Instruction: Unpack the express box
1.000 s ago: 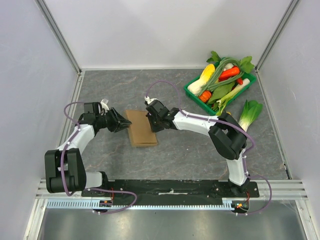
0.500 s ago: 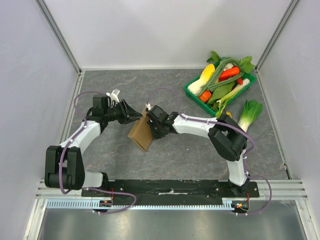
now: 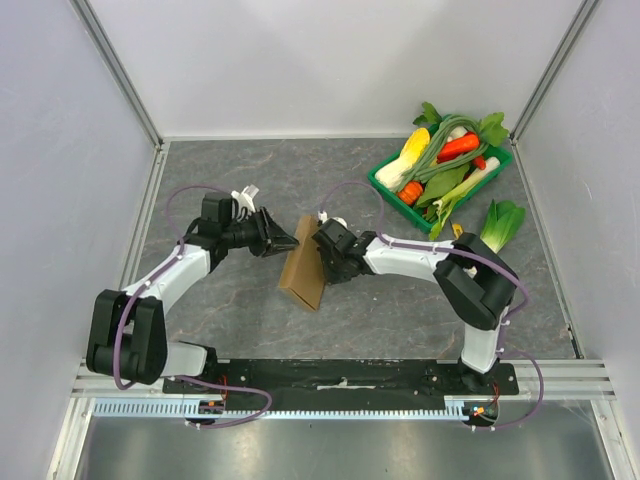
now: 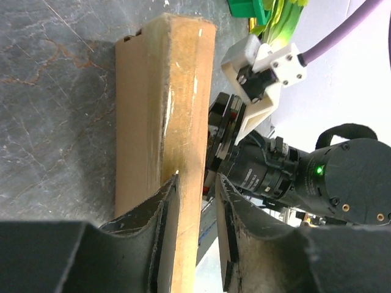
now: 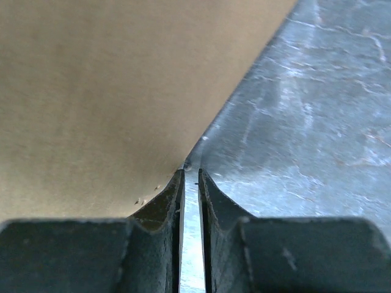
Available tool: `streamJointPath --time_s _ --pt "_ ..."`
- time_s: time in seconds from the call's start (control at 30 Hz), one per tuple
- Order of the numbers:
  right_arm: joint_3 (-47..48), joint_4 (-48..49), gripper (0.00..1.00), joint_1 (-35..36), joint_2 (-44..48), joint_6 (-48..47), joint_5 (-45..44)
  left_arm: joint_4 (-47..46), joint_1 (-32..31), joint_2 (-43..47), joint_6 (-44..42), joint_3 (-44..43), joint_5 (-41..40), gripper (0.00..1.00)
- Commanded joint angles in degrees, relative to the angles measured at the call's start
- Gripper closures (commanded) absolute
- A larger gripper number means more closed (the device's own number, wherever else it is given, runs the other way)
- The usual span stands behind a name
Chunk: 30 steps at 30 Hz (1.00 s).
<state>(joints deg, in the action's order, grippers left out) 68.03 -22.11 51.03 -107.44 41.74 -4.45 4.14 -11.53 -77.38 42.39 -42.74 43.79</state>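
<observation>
My left gripper presses against the box edge, holding it tilted; my right gripper, nearly closed and empty, braces its face for opening.

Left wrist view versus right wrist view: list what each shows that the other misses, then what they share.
Only the left wrist view: the express box seen edge-on between the left fingers, with the right arm behind it and a corner of the green tray. Only the right wrist view: the box's broad flat face, with the right fingers almost closed, their tips at its lower edge. Both: the brown box and the grey marbled table.
</observation>
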Motion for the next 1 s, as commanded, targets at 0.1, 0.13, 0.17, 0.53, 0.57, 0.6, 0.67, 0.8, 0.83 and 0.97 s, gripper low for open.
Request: streamJointPath --time_s 0.1,0.13,0.17,0.53,0.57,0.6,0.67,0.8,0.83,0.97 --pt "-4.5 9.3 0.79 -1.0 5.3 2.3 -1.8 6.1 -4.3 0.0 0.6 2.2 -0.3 0.63" --pt "-6.2 12.1 0.79 -1.2 5.7 2.3 -1.1 6.1 -5.0 -0.1 0.8 2.1 -0.5 0.63" --pt "-7.2 13.7 0.79 -1.3 6.0 2.6 0.7 6.1 -5.3 -0.1 0.8 2.0 -0.5 0.63" --pt "-13.6 20.4 0.79 -4.7 6.9 5.9 5.8 6.1 -8.7 -1.7 1.6 -0.5 -1.0 0.63" --pt "-14.0 20.8 0.79 -5.3 7.1 6.2 6.0 6.1 -9.0 -2.0 1.6 -0.7 -1.0 0.63" --pt "-14.5 21.1 0.79 -5.4 7.2 6.4 6.5 6.1 -9.2 -2.3 1.6 -0.8 -1.2 0.63" --pt "-14.9 21.1 0.78 -5.9 7.8 6.6 6.5 6.1 -9.6 -3.1 1.6 -1.1 -1.3 0.63" --pt "-15.1 18.6 0.74 -7.1 10.6 7.3 4.9 6.5 -9.7 -3.6 1.7 -1.5 -2.3 0.63" --pt "-14.8 17.5 0.72 -7.4 12.7 7.2 3.1 6.7 -9.7 -3.4 1.6 -1.6 -2.7 0.63" --pt "-11.0 9.8 0.58 -7.9 18.3 5.1 -3.3 7.4 -9.7 -3.5 1.4 -2.6 -3.4 0.62"
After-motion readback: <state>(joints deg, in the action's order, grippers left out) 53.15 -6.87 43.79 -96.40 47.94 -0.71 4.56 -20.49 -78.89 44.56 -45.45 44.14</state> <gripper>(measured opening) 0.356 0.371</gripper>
